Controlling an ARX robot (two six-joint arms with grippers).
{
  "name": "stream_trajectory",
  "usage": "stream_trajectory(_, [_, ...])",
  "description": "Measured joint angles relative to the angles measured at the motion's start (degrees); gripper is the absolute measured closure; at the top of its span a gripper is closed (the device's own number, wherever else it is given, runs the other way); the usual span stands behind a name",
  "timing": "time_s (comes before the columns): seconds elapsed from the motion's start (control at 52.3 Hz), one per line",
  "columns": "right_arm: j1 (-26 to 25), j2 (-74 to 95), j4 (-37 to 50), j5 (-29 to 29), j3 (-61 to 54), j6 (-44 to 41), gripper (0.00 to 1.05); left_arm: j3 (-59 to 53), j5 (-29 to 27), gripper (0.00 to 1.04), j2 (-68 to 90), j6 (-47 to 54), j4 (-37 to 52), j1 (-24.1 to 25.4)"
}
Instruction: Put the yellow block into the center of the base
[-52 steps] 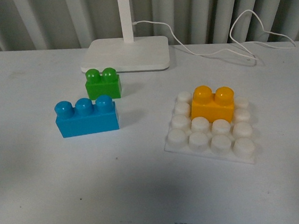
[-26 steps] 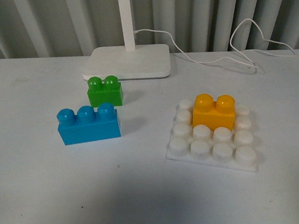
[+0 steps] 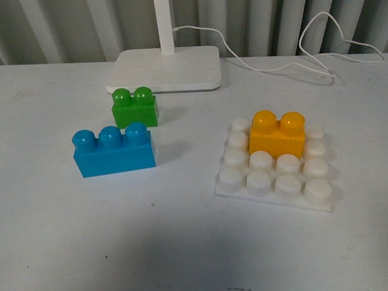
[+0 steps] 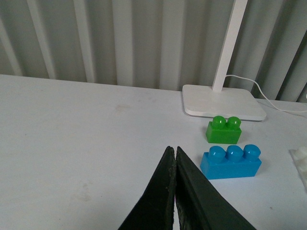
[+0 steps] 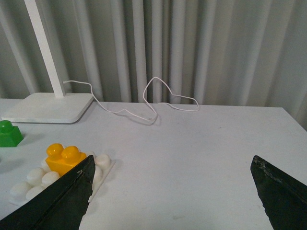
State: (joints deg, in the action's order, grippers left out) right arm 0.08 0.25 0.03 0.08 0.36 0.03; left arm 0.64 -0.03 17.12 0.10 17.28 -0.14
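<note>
The yellow block [image 3: 277,134] stands upright on the white studded base [image 3: 275,176], on the inner studs toward the far side, with white studs around it. No gripper shows in the front view. From the right wrist the block [image 5: 64,158] and base [image 5: 29,183] lie off to one side. My right gripper [image 5: 171,167] is open, with only bare table between its fingers, well clear of the base. My left gripper [image 4: 173,154] is shut on nothing and hangs over bare table short of the blue brick [image 4: 230,161].
A blue three-stud brick [image 3: 113,150] and a green two-stud brick [image 3: 134,108] stand left of the base. At the back, a white lamp foot [image 3: 165,69] with its pole, and a white cable [image 3: 295,55] trailing right. Grey curtain beyond the table.
The blocks and base keep their places relative to one another. The whole front view shifted slightly down and then back up, so the camera moved a little.
</note>
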Motion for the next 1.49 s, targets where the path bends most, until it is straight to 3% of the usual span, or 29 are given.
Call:
stream_trajectory(0.44, [0.0, 0.0, 0.0, 0.0, 0.0, 0.0, 0.09, 0.0, 0.0, 1.01, -7.0, 0.0, -7.0, 0.0])
stream_trajectory(0.555, [0.0, 0.0, 0.0, 0.0, 0.0, 0.0, 0.09, 0.0, 0.0, 1.01, -15.5, 0.0, -16.7, 0.0])
stream_trajectory(0.823, [0.0, 0.0, 0.0, 0.0, 0.0, 0.0, 0.09, 0.0, 0.0, 1.01, -16.8, 0.0, -17.2, 0.0])
stream_trajectory(0.88, [0.0, 0.0, 0.0, 0.0, 0.0, 0.0, 0.09, 0.0, 0.0, 0.94, -16.9, -0.2, -17.2, 0.0])
stream_trajectory(0.957, [0.0, 0.0, 0.0, 0.0, 0.0, 0.0, 0.09, 0.0, 0.0, 0.74, -16.9, -0.2, -17.2, 0.0])
stream_trajectory(1.339, [0.0, 0.0, 0.0, 0.0, 0.0, 0.0, 0.09, 0.0, 0.0, 0.08, -16.9, -0.2, -17.2, 0.0])
stream_trajectory(1.492, [0.0, 0.0, 0.0, 0.0, 0.0, 0.0, 0.09, 0.0, 0.0, 0.06, -16.9, -0.2, -17.2, 0.0])
